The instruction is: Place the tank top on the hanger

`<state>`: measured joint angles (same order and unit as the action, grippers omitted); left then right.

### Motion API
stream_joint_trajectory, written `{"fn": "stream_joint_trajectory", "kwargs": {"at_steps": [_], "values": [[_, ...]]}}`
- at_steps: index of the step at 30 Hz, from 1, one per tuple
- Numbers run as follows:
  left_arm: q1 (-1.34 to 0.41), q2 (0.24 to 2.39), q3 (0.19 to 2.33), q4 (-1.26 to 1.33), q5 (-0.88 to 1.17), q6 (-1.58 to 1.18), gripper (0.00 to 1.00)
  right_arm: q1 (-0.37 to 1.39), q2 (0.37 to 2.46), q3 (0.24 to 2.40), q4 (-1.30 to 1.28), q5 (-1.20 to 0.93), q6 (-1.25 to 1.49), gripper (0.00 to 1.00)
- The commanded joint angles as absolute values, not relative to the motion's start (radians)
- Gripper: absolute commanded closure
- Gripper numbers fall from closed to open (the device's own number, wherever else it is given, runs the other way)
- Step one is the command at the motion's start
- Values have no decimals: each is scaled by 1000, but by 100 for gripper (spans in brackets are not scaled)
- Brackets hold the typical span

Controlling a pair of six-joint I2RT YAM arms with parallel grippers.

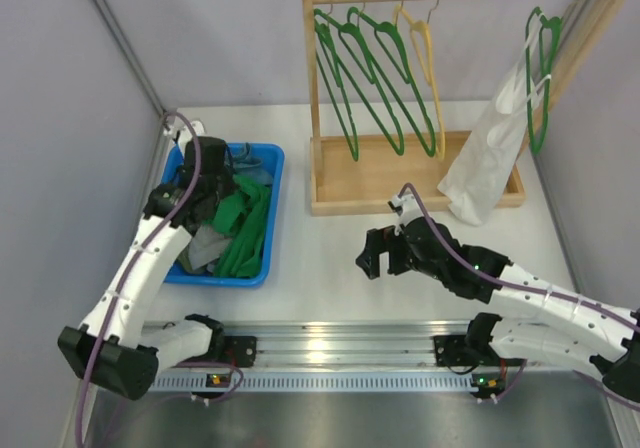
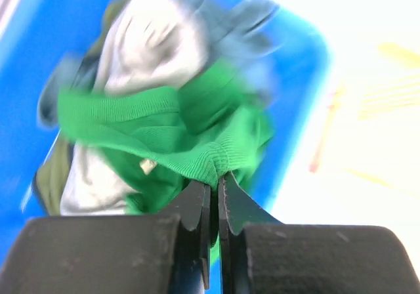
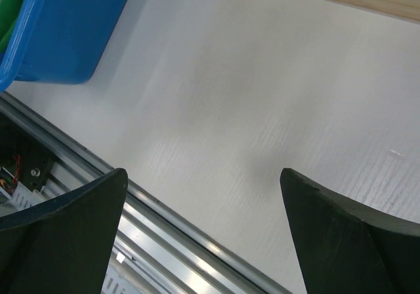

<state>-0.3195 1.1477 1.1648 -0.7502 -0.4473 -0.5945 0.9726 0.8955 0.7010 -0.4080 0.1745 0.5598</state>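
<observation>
The bright green tank top (image 1: 245,226) lies in the blue bin (image 1: 271,216) with other clothes. My left gripper (image 1: 212,190) is over the bin and shut on a fold of the tank top (image 2: 197,143), its fingertips (image 2: 197,199) pinching the ribbed edge. The yellow hanger (image 1: 428,68) hangs on the wooden rack's rod among dark green hangers. My right gripper (image 1: 372,256) is open and empty, low over the bare table (image 3: 262,97) near the middle.
Grey and white clothes (image 2: 151,44) lie under the tank top in the bin. The wooden rack (image 1: 400,183) stands at the back with dark green hangers (image 1: 350,68) and a white garment (image 1: 490,158) on one at the right. A metal rail (image 1: 330,343) runs along the near edge.
</observation>
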Motion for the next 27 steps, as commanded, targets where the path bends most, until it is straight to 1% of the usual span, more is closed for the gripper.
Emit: {"fn": "stream_joint_trajectory", "kwargs": {"at_steps": [1, 7, 10, 13, 16, 19, 20, 21, 24, 27], "values": [[-316, 1077, 1360, -745, -328, -496, 100, 983, 877, 747, -371, 195, 545, 0], [-321, 1115, 1627, -752, -154, -465, 100, 983, 882, 775, -377, 206, 540, 0], [-328, 1147, 1742, -761, -100, -465, 100, 983, 874, 802, -373, 207, 531, 0], [-344, 1177, 1798, -775, -83, -475, 100, 983, 864, 840, -333, 193, 519, 0], [-383, 1187, 1787, -775, -115, -488, 100, 985, 876, 894, -252, 154, 512, 0], [-465, 1201, 1779, -776, -187, -491, 100, 995, 931, 952, -147, 123, 522, 1], [-492, 1209, 1779, -776, -246, -491, 100, 1014, 955, 974, -129, 124, 520, 2], [-552, 1213, 1781, -776, -276, -491, 100, 1032, 981, 998, -118, 161, 517, 3], [-659, 1236, 1804, -782, -365, -491, 100, 1124, 1083, 1095, -78, 266, 482, 5], [-727, 1249, 1818, -787, -417, -499, 100, 1167, 1160, 1157, -22, 314, 491, 9]]}}
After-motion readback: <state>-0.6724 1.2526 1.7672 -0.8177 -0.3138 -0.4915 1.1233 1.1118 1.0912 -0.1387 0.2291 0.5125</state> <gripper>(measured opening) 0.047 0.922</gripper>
